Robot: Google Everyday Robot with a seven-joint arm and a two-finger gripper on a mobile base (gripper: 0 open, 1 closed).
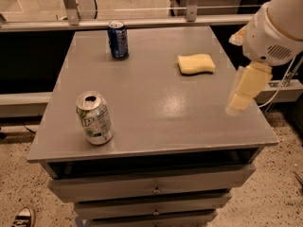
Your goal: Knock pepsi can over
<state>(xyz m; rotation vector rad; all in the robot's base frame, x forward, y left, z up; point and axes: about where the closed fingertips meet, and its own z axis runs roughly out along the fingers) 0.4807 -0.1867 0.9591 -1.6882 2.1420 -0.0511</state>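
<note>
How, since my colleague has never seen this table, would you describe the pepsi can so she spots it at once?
On the grey table, look to the far left corner: the pepsi can stands upright there. The tool hangs at the table's right edge, far from it. The can is dark blue, unlike the silver-and-green can at the near left.

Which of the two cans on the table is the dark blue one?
The pepsi can at the back left corner; the nearer can is silver and green. The gripper hangs over the table at right.
</note>
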